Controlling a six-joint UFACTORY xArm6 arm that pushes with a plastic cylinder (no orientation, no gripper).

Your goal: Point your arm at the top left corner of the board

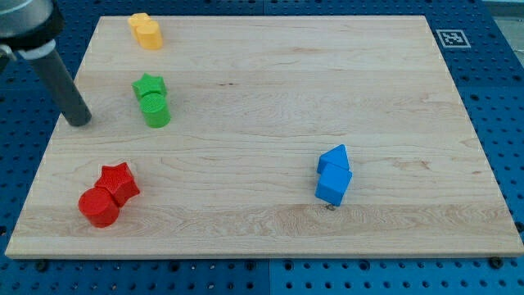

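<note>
My tip (80, 120) rests on the wooden board (270, 98) near its left edge, about halfway up. The dark rod leans up toward the view's top left. The board's top left corner (101, 18) lies above and slightly right of my tip. A green star (149, 85) and a green cylinder (155, 111) touch each other just to the right of my tip. Yellow blocks (146, 30) sit near the top left corner.
A red star (119, 181) and a red cylinder (98, 207) touch at the bottom left. Two blue blocks (333, 174) sit together at the lower right. A black-and-white marker tag (451, 38) is at the top right corner.
</note>
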